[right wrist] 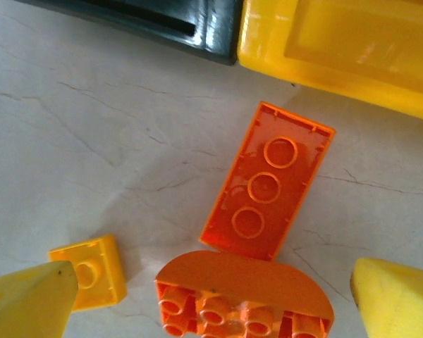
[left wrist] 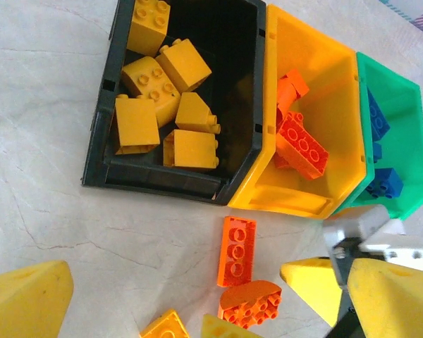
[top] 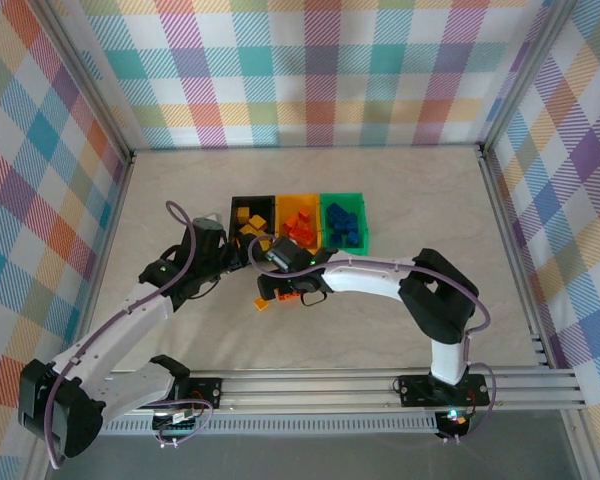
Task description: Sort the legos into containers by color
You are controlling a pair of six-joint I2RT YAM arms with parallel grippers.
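The containers stand in a row: a black bin (left wrist: 99, 151) with several yellow legos (left wrist: 137, 123), a yellow-orange bin (left wrist: 338, 91) with orange legos (left wrist: 303, 144), and a green bin (left wrist: 409, 105) with blue legos (left wrist: 381, 183). In front of them on the table lie a flat orange brick (right wrist: 268, 183) turned underside up, a rounded orange brick (right wrist: 243, 292) and a small yellow brick (right wrist: 92, 271). My right gripper (right wrist: 215, 282) is open, with the rounded orange brick between its fingers. My left gripper (left wrist: 204, 296) is open and empty, just in front of the black bin.
Both grippers (top: 220, 245) (top: 280, 285) sit close together in front of the bins (top: 298, 200). The right gripper's yellow fingers (left wrist: 310, 282) reach into the left wrist view beside the loose bricks. Checked walls enclose the table (top: 388, 320).
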